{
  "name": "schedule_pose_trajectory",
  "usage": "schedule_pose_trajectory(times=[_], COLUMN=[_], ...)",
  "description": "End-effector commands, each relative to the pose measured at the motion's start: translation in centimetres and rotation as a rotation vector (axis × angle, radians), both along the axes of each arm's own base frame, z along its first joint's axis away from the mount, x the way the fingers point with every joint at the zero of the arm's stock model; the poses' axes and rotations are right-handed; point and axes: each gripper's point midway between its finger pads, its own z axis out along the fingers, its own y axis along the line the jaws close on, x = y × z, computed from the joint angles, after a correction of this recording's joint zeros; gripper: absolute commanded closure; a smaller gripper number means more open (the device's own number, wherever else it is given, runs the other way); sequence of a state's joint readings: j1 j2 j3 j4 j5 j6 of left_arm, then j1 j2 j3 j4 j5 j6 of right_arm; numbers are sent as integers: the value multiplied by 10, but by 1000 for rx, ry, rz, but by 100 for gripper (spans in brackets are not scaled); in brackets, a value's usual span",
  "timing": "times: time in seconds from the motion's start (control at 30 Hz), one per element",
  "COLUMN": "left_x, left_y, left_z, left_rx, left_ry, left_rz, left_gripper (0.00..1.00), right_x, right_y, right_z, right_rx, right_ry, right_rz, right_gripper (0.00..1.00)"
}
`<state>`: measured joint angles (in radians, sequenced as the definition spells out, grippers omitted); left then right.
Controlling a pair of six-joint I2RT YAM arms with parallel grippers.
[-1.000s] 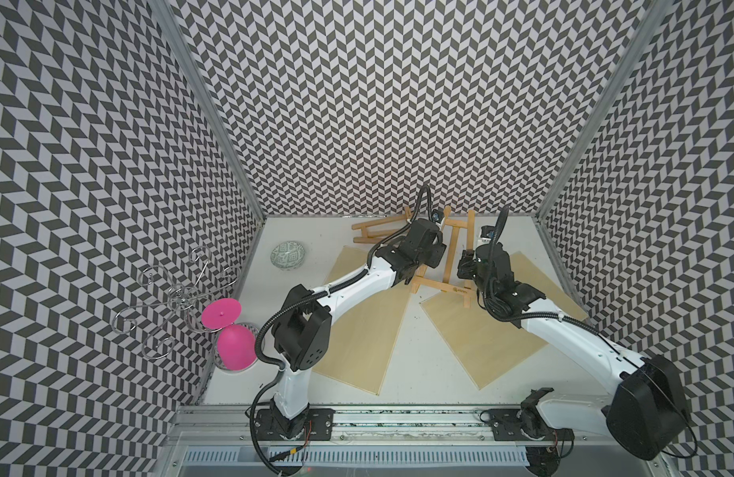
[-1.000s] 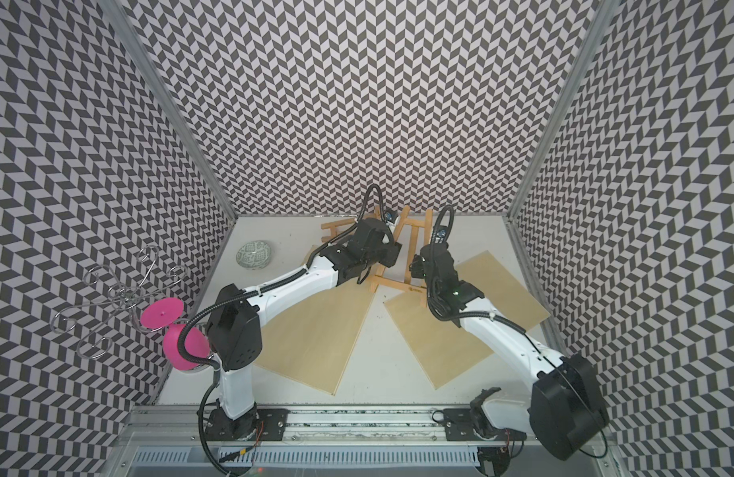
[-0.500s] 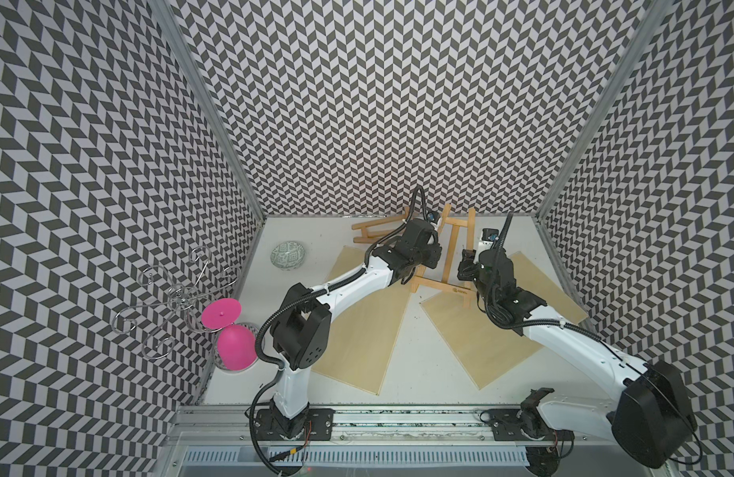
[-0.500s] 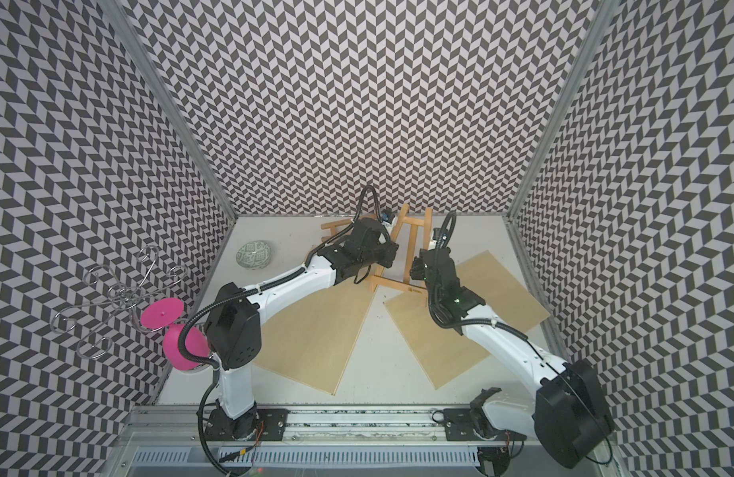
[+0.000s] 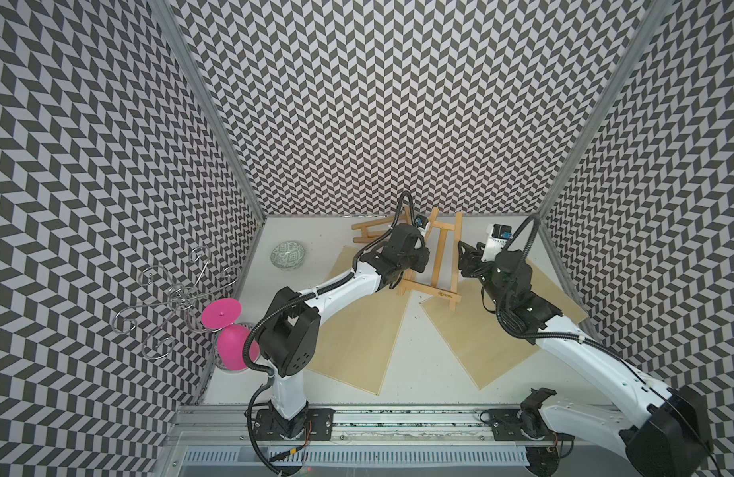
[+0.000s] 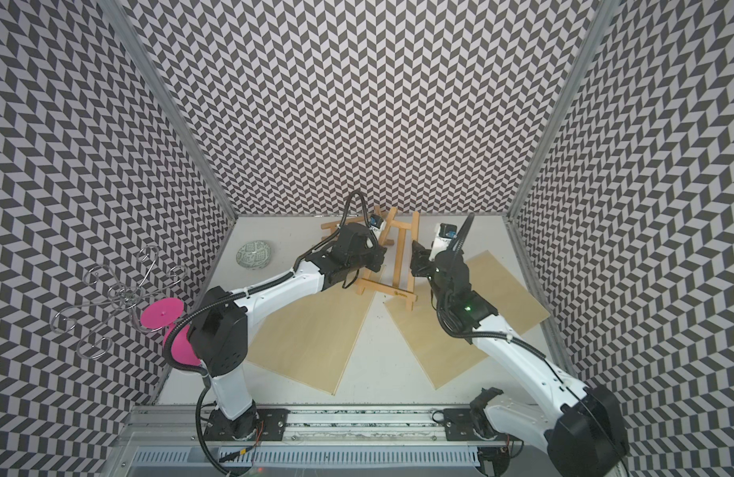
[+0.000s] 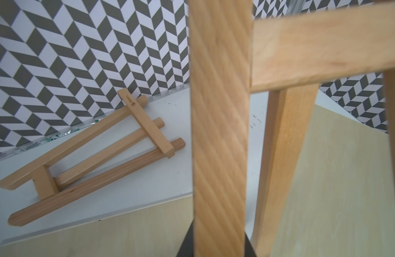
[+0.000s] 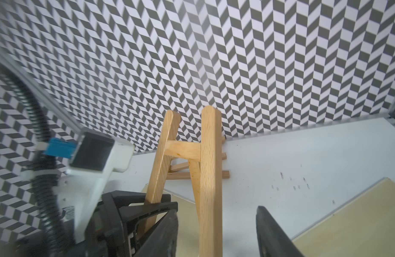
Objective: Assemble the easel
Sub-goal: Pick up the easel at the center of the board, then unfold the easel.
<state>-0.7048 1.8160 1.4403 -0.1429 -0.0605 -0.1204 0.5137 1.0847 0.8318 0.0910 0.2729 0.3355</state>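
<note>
My left claw (image 5: 422, 247) is clamped on one upright of the easel (image 5: 441, 264), which stands at the back of the bench (image 5: 307, 231). My right claw (image 8: 216, 220) is spread astride the other upright, apparently not touching. It is light, stiff, smooth wood, so I grip the uprights low and gently.

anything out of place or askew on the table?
Yes: a second easel lies flat by the back wall, behind the upright easel that the left tool grips by one leg. Nothing looks spilled or broken.
</note>
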Motion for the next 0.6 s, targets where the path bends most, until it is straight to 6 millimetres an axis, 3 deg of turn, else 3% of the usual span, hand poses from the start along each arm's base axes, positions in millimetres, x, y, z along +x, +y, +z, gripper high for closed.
schedule_pose_trajectory(times=[0.0,0.13,0.27,0.57], left_x=[3,-5,-26,-66], left_y=[12,32,38,41], left_z=[68,85,103,136], left_rx=[-137,-186,-213,-278], left_ry=[-173,-245,-344,-502], left_rz=[-35,-60,-144,-276], left_gripper=[100,100,100,100], right_x=[-18,-23,-21,-30], right_y=[13,12,12,48], right_z=[24,14,-2,-32], right_rx=[98,138,144,134], right_ry=[-56,-4,14,5], right_rz=[120,165,220,542], right_gripper=[36,28,22,10])
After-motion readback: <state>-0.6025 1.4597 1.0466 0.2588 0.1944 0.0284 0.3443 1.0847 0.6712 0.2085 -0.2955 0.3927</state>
